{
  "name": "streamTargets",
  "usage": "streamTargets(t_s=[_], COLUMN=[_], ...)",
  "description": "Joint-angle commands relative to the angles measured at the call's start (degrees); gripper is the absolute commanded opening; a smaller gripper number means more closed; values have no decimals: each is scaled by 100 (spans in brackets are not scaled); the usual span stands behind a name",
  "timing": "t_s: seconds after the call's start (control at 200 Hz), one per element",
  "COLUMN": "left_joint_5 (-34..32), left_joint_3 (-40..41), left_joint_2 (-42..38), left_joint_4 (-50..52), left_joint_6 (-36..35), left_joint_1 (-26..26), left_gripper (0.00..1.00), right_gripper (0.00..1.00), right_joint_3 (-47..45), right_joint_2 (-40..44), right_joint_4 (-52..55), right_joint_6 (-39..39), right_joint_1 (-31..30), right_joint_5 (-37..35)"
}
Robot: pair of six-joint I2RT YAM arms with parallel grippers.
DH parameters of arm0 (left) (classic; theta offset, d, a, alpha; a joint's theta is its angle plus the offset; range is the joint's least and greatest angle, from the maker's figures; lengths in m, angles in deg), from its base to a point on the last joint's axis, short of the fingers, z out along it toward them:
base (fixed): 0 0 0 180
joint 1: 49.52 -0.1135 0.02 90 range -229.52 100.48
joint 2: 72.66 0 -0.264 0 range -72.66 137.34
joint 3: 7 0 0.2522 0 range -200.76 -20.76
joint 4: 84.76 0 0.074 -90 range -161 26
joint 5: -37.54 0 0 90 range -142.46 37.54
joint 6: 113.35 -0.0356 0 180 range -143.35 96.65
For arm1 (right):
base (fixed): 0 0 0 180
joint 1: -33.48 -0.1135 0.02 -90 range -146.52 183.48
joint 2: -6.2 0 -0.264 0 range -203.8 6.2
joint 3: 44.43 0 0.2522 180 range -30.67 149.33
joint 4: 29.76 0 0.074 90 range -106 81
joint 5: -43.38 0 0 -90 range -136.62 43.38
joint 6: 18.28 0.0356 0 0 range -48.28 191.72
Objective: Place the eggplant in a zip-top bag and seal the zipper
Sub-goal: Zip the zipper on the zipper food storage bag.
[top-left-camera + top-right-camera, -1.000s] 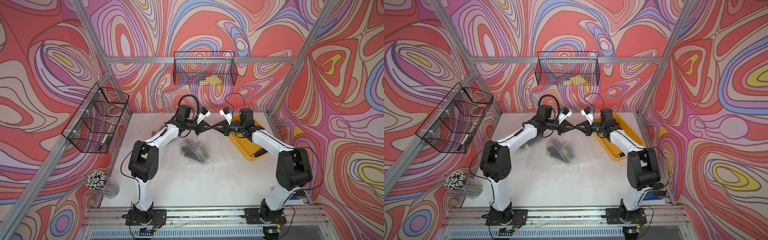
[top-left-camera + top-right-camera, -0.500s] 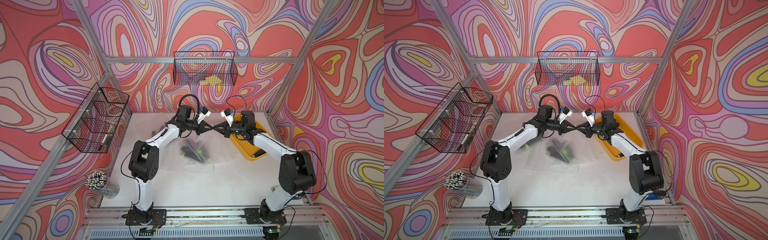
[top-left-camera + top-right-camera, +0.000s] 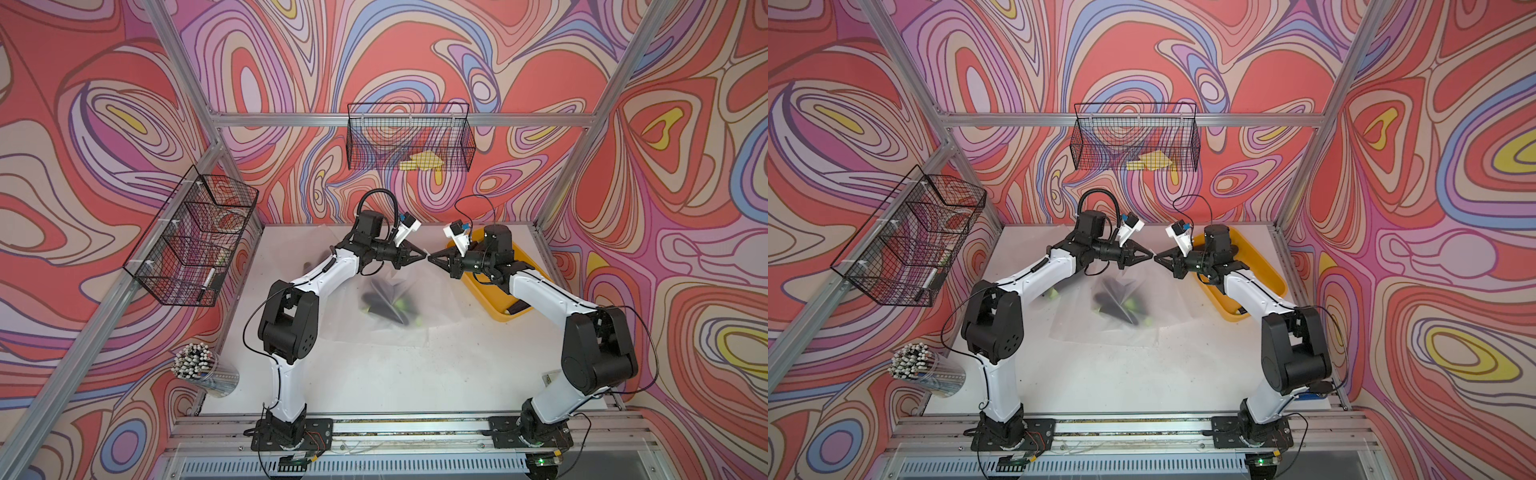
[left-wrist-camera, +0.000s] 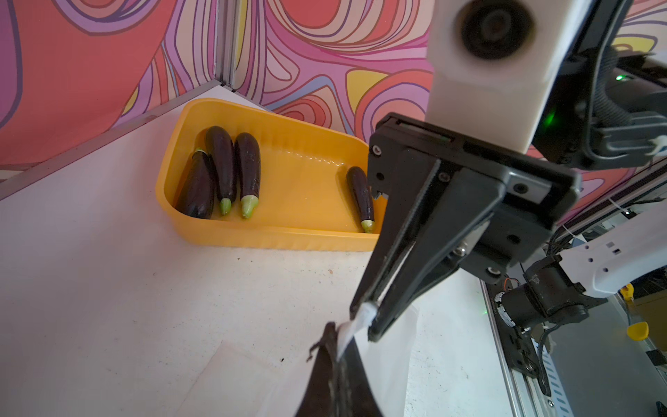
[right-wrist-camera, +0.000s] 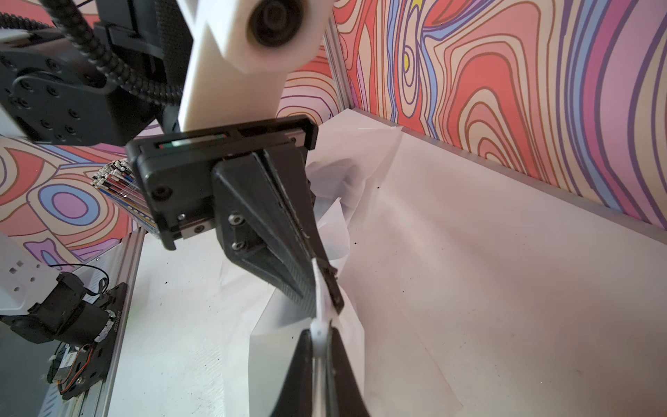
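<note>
Top views: left gripper (image 3: 420, 252) and right gripper (image 3: 435, 258) meet tip to tip above the table, both clamped on the top edge of the zip-top bag (image 3: 386, 328). The bag body sags below them with the eggplant (image 3: 380, 301) inside. Step in hand looks like sealing. To do it well, one gripper should anchor while the other slides outward along the zipper with a firm pinch. Keep the edge taut and level, no yank.

Left wrist: adds the right gripper's jaws shut on the white zipper strip (image 4: 357, 319), plus four spare eggplants (image 4: 223, 169) in the yellow tray (image 4: 274, 240). In the top views the right arm covers much of that tray.

Right wrist: adds the left jaws closed on the same strip, with film crumpled behind. No view shows whether the zipper tracks are mated.
</note>
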Motion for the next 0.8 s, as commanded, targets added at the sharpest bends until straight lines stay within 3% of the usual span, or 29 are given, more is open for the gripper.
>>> streamTargets(t_s=[0.0,0.796], left_joint_5=[-624,-1531], left_joint_3=[-82,78], left_joint_2=[44,-116], left_joint_4=[-732,-1005], left_joint_6=[212,523], left_joint_1=[-438,-1073], left_gripper=[0,0], right_gripper=[3,3], right_joint_3=[-234,-1353], right_joint_2=[117,898], right_joint_4=[607,423], right_joint_6=[15,1003], right_joint_1=[31,34], right_joint_5=[143,-904])
